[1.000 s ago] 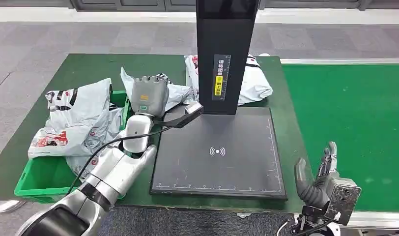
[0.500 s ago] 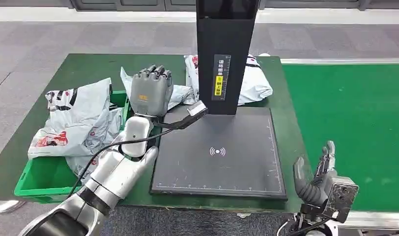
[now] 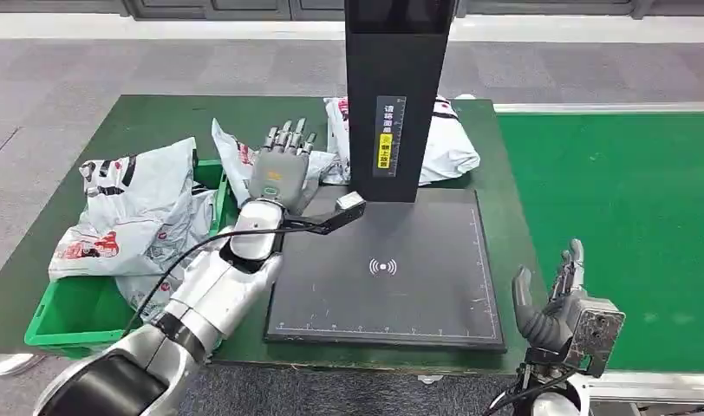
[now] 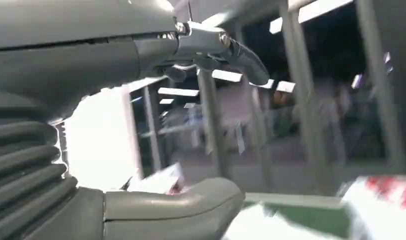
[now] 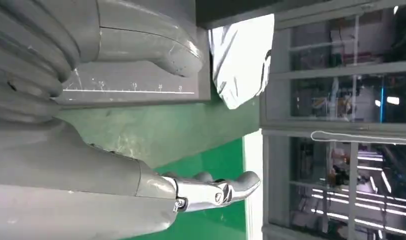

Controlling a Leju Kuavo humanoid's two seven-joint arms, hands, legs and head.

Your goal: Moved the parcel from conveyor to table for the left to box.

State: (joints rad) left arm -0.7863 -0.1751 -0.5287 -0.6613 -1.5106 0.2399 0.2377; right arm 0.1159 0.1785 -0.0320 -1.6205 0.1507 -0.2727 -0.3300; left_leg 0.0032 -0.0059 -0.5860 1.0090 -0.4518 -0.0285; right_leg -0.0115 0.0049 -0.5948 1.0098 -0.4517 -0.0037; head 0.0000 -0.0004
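My left hand (image 3: 281,163) hangs empty, fingers spread, over a parcel (image 3: 244,160) by the green bin (image 3: 67,316). My right hand (image 3: 557,308) is empty too, beside the conveyor (image 3: 617,199). Risk: wrist cable (image 3: 270,227) snagging the scanner post (image 3: 394,95).

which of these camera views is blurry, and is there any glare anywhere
Head view: sharp, evenly lit, left hand crisp. Left wrist view: motion-blurred, with a blown-out white patch beside the left hand. Right wrist view: sharp on the right hand, bright ceiling lights behind.
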